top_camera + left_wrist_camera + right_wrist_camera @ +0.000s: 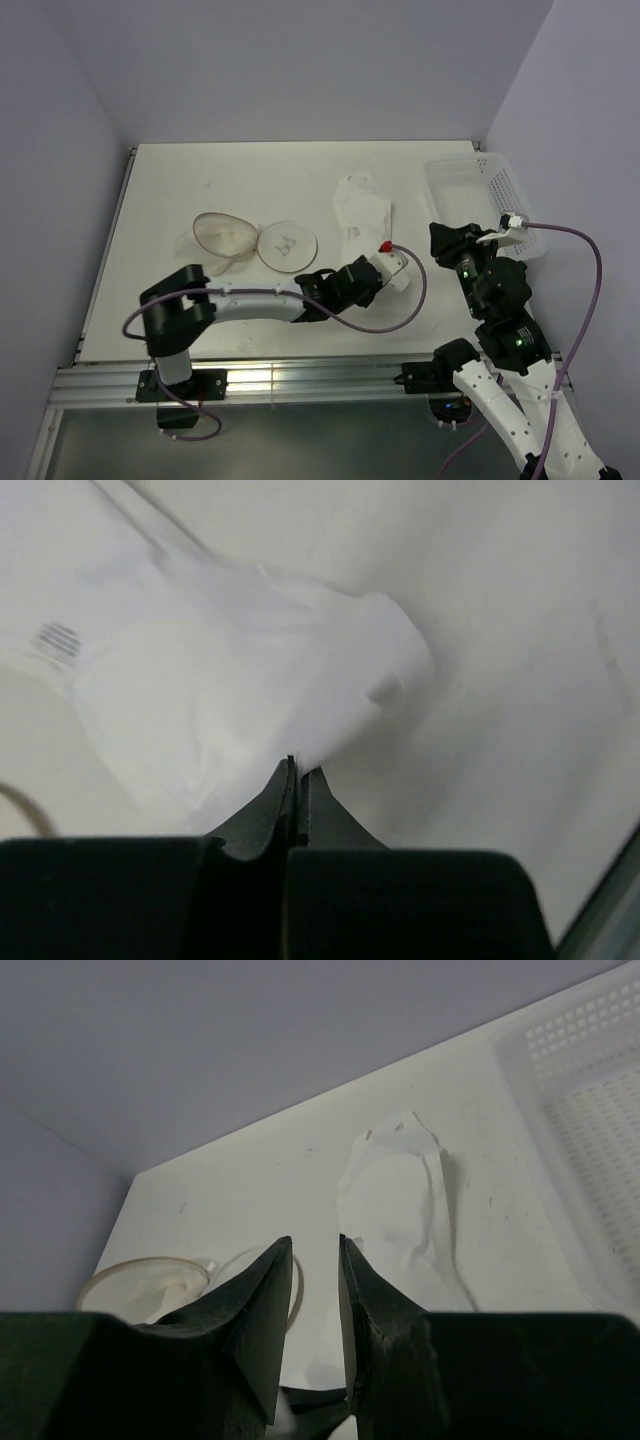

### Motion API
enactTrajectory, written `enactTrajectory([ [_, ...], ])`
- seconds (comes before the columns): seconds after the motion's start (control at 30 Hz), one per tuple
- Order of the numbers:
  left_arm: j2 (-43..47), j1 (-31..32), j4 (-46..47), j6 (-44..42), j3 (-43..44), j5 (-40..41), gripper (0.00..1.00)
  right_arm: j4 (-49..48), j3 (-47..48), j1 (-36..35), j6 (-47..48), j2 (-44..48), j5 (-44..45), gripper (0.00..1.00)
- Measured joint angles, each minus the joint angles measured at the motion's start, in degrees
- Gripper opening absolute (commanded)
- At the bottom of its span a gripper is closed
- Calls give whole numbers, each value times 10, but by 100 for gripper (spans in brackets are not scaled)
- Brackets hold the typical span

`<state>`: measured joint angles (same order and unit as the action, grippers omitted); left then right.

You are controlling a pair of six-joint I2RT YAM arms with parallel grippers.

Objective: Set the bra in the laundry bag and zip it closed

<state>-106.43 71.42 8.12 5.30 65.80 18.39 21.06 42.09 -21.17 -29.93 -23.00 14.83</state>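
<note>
The bra (pixel 362 213) is a white fabric garment lying folded on the table, right of centre. My left gripper (pixel 386 262) reaches to its near end and is shut on a fold of the fabric, as the left wrist view shows (pixel 298 768); there the bra (pixel 250 670) fills the upper left of the frame. The laundry bag (pixel 288 245) lies open to the left, its tan-rimmed face with the black symbol up and its mesh half (pixel 222 235) beside it. My right gripper (pixel 438 236) is open and empty, above the table right of the bra (pixel 400 1200). The bag (pixel 150 1278) shows at the lower left of the right wrist view.
A white perforated plastic basket (pixel 480 195) stands at the table's right edge, just behind my right gripper; it also shows in the right wrist view (pixel 590 1130). A purple cable (pixel 415 295) loops from my left wrist over the table.
</note>
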Motion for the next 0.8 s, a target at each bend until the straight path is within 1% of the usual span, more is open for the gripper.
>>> enactTrajectory([
  [0.07, 58, 7, -18, 3, 5, 16, 0, -1, 0, 0, 2, 0, 10, 32],
  [0.13, 116, 19, -37, 6, 28, 27, 0, 0, 0, 0, 4, 0, 20, 32],
  [0.27, 199, 42, -74, 12, 113, 29, 0, -6, 0, 0, 12, -3, 38, 32],
  [0.37, 232, 46, -105, 15, 185, 24, 0, -11, 0, 0, 14, -10, 46, 32],
  [0.47, 243, 45, -129, 14, 262, 12, 0, -15, 0, 0, 15, -19, 48, 32],
  [0.53, 247, 41, -131, 15, 286, 1, 0, -16, 0, 0, 15, -23, 48, 32],
  [0.63, 255, 20, -130, 29, 280, -37, 0, -18, 0, 0, 15, -24, 46, 33],
  [0.8, 263, -70, -90, 80, 167, -114, 0, -19, -2, 0, 15, -24, 42, 33],
])
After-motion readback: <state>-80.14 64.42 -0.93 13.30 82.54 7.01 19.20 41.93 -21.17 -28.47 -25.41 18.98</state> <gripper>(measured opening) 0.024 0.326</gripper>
